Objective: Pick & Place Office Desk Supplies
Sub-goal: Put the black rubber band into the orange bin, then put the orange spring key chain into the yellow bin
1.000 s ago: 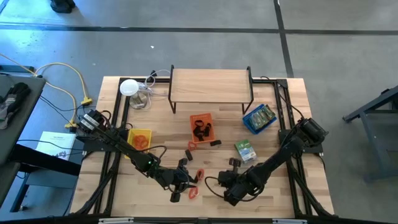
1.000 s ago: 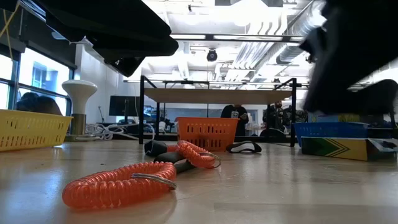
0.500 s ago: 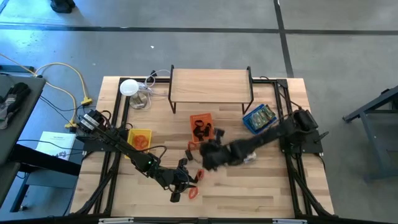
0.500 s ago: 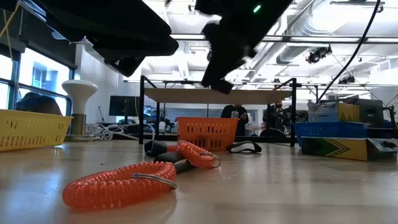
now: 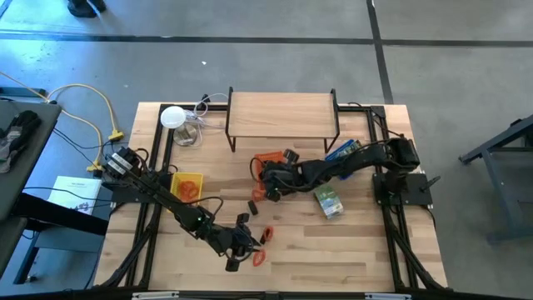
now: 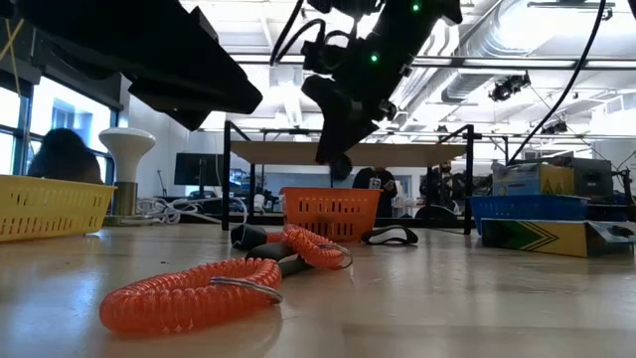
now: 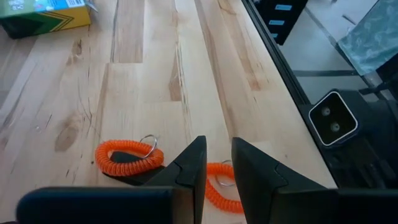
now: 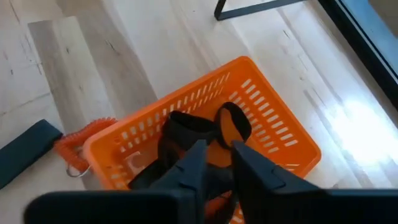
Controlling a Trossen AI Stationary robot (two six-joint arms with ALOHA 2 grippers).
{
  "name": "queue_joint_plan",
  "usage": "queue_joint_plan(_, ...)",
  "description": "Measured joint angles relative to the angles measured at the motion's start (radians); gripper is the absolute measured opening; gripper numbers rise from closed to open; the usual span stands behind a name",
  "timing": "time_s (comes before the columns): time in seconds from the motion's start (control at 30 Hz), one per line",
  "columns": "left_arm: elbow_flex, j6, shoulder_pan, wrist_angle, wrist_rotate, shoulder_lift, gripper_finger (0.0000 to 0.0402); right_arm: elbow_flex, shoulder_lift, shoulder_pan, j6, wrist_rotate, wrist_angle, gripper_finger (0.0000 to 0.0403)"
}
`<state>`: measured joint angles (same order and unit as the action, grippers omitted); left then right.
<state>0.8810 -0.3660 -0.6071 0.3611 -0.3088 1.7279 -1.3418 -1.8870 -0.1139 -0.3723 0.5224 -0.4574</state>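
Observation:
Two red-orange coils point(image 5: 259, 258) point(image 7: 127, 155) lie flat on the table near its near edge, with loose black clips point(image 5: 243, 221) close by. My left gripper point(image 5: 240, 244) point(image 7: 217, 168) hovers above the coils with its fingers close together and touches nothing. My right gripper point(image 5: 271, 182) point(image 8: 217, 162) hangs over the orange tray point(image 5: 265, 158) point(image 8: 273, 112), slightly open and empty. More black clips point(image 8: 227, 124) lie inside that tray. A green-and-silver packet point(image 5: 328, 202) lies flat, right of the tray. My right gripper holds nothing between its two fingers, which slant down from above.
A yellow tray point(image 5: 187, 185) sits on the left and a blue tray point(image 5: 346, 154) on the right, under my right arm. A wooden shelf point(image 5: 283, 115) stands along the far side, with a white lamp point(image 5: 172, 117) and cables to its left. Bare wood shows around the near-right corner.
My right gripper has swung from near the table's near edge, up and toward the far side, and now hangs over the orange tray. My left arm has shifted slightly above the coils. The coils have stayed where they were.

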Motion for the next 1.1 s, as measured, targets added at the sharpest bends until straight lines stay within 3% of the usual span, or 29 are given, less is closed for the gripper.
queue_joint_plan(0.27, 0.000, 0.000, 0.000, -0.002, 0.001, 0.000, 0.0072, 0.000, 0.001, -0.018, 0.008, 0.001, 0.002, 0.0186)
queue_joint_plan(0.4, 0.000, 0.016, 0.000, -0.003, -0.001, 0.000, 0.0072, 0.000, 0.010, -0.031, -0.001, -0.003, -0.023, 0.0221)
queue_joint_plan(0.63, 0.000, 0.256, -0.005, -0.035, -0.002, 0.029, 0.0072, 0.000, 0.079, -0.122, -0.102, -0.015, -0.140, 0.0221)
queue_joint_plan(0.87, 0.000, 0.148, -0.012, -0.033, 0.054, 0.065, 0.0072, 0.000, 0.102, -0.273, -0.236, -0.032, -0.182, 0.0209)
queue_joint_plan(1.1, 0.050, 0.207, -0.076, -0.063, -0.075, 0.066, 0.0072, 0.000, 0.101, -0.394, -0.243, -0.029, -0.139, 0.0200)
